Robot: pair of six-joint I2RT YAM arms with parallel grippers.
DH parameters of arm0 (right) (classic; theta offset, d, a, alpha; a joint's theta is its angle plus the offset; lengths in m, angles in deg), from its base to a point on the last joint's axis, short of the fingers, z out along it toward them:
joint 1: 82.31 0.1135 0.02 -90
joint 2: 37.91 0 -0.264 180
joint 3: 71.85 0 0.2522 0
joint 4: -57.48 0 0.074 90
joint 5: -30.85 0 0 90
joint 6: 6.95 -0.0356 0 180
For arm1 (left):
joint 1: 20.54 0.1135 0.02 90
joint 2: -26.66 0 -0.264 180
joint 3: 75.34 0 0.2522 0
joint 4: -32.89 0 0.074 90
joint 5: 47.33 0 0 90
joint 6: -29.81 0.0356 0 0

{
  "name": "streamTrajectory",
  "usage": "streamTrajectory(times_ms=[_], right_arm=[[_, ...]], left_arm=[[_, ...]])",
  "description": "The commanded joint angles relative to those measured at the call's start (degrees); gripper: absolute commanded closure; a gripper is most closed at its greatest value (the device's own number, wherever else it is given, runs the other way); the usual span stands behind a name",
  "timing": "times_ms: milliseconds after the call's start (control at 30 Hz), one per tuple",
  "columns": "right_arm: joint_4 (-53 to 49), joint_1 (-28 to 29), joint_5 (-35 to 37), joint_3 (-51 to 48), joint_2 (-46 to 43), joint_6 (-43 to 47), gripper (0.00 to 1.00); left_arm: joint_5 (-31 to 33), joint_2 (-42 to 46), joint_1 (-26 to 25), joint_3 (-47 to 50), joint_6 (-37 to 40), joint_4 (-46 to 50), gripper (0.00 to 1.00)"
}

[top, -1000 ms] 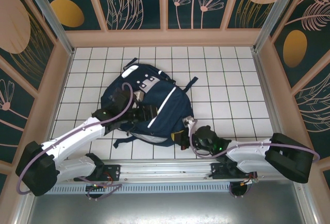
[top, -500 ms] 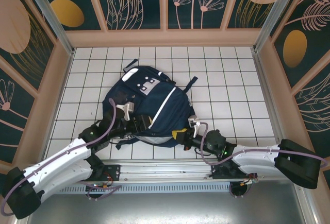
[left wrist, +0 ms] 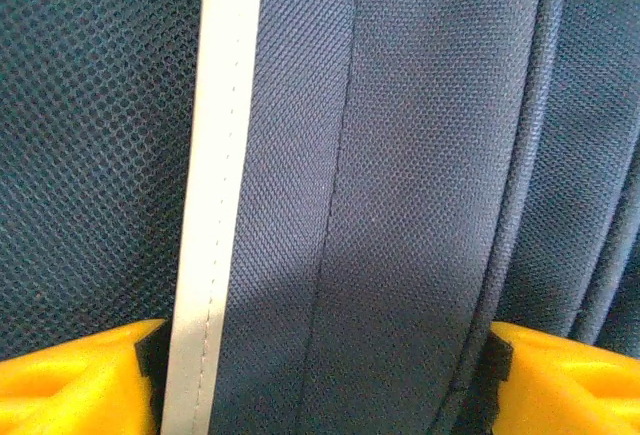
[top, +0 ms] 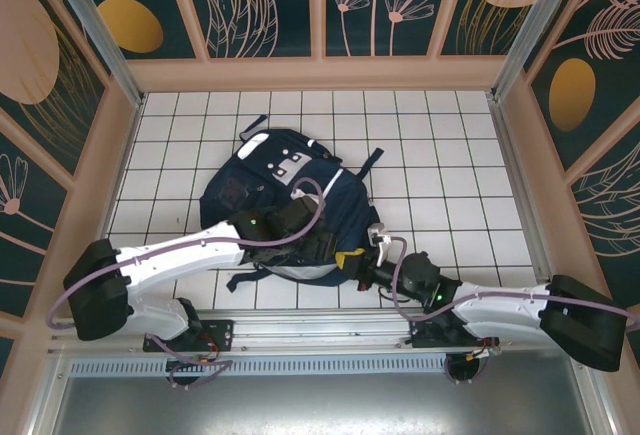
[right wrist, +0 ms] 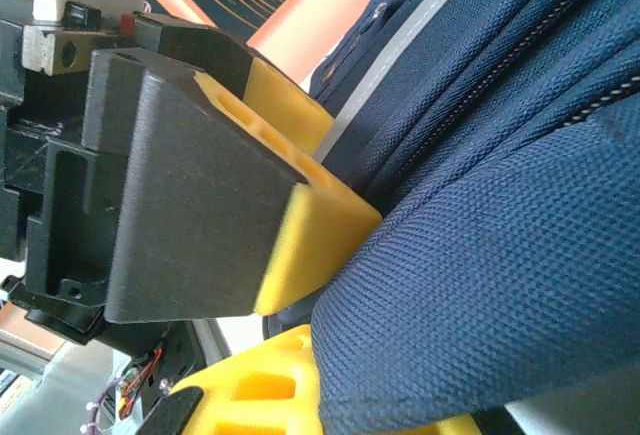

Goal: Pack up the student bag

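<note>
Top external: student bag (top: 268, 167), white-tiled table (top: 450, 155)

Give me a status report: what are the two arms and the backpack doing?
Left gripper open over the student bag. Right gripper shut on its near edge. Bag flat on the tiled table. No obstruction seen.
</note>
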Motion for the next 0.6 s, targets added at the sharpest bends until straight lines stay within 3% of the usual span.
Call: streamTrajectory(times_ms=[0, 67, 133, 300, 433, 567], right_arm=[[3.87, -0.16, 2.03, -3.46, -4.73, -0.34, 1.0], [2.62, -0.23, 2.51, -4.03, -6.93, -0.49, 1.0], [1.09, -0.4, 3.08, -4.44, -9.31, -0.65, 1.0], [-2.79, -0.6, 4.33, -5.19, -14.68, -0.65, 1.0], [-5.57, -0.71, 5.41, -5.41, -15.08, -0.91, 1.0], [-6.58, -0.71, 4.15, -4.56, -11.77, -0.56, 1.0]], left_arm=[[8.83, -1.7, -0.16, -2.15, 4.07, 6.31, 0.23], [8.77, -2.42, -0.16, -2.33, 4.59, 5.74, 0.27], [8.4, -4.16, -0.15, -2.46, 5.08, 5.25, 0.36], [11.29, -6.66, -0.16, -3.69, 7.28, 5.6, 0.74], [11.11, -4.75, -0.16, -6.91, 9.62, 5.08, 0.98], [14.66, -2.02, 0.19, -10.97, 10.82, 5.51, 1.0]])
